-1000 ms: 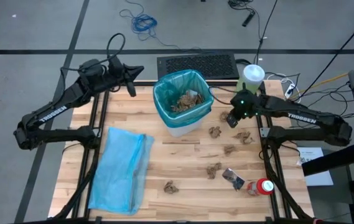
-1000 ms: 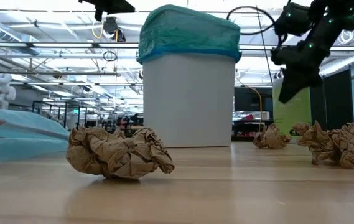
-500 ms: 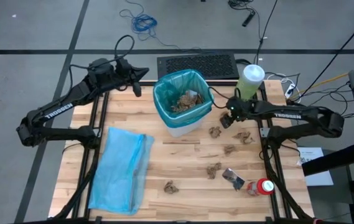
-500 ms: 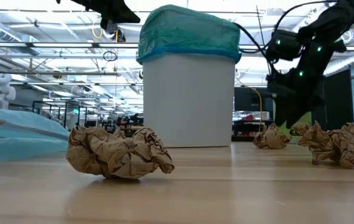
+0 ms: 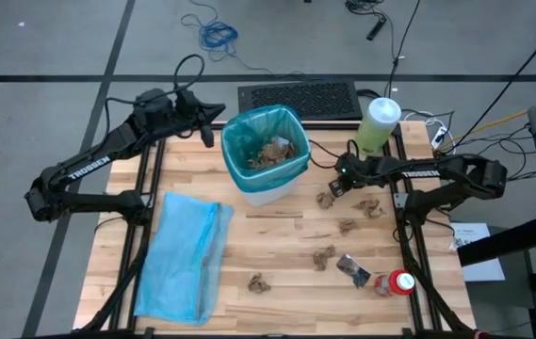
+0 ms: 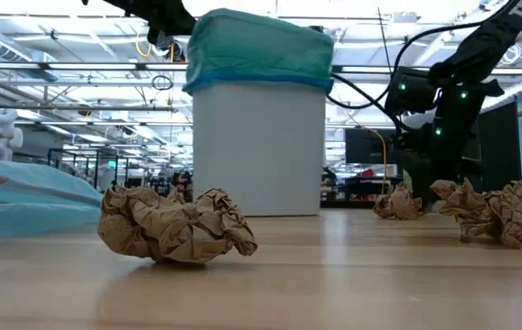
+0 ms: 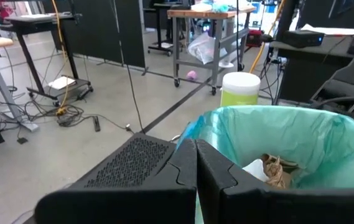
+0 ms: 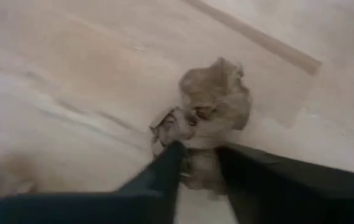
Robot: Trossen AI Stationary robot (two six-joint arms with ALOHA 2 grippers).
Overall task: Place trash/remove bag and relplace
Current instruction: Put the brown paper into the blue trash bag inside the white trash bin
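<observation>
A white bin (image 5: 266, 184) lined with the teal-green bag (image 5: 249, 127) stands at the table's far middle, with brown paper wads inside (image 7: 276, 171). My left gripper (image 5: 207, 132) hangs shut in the air by the bin's far-left rim. My right gripper (image 5: 335, 185) is low on the bin's right and open. Its fingers stand on either side of a brown paper wad (image 8: 214, 106) that lies on the table (image 5: 325, 199). More wads (image 5: 347, 226) (image 5: 258, 281), a silvery wrapper (image 5: 350, 269) and a red-and-white object (image 5: 397, 282) lie on the right half. The pale blue bag (image 5: 181, 254) lies flat at the near left. My right gripper comes at the paper wad slanting down from the table's right. Its fingers (image 8: 167, 162) flank the wad's near part (image 8: 195, 168). The wad rests on the table, and I cannot tell whether the fingers touch it.
A tall green white-lidded canister (image 5: 381, 122) stands at the far right corner, behind my right arm. A dark grille box (image 5: 298, 99) sits beyond the far edge. In the low view a large wad (image 6: 173, 225) lies nearest, with others (image 6: 485, 211) to the right.
My right gripper has come down toward the table and a little toward the left, onto the wad beside the bin. The bin has slid slightly toward the table's left. My left gripper has shifted a little toward the bin and stays shut.
</observation>
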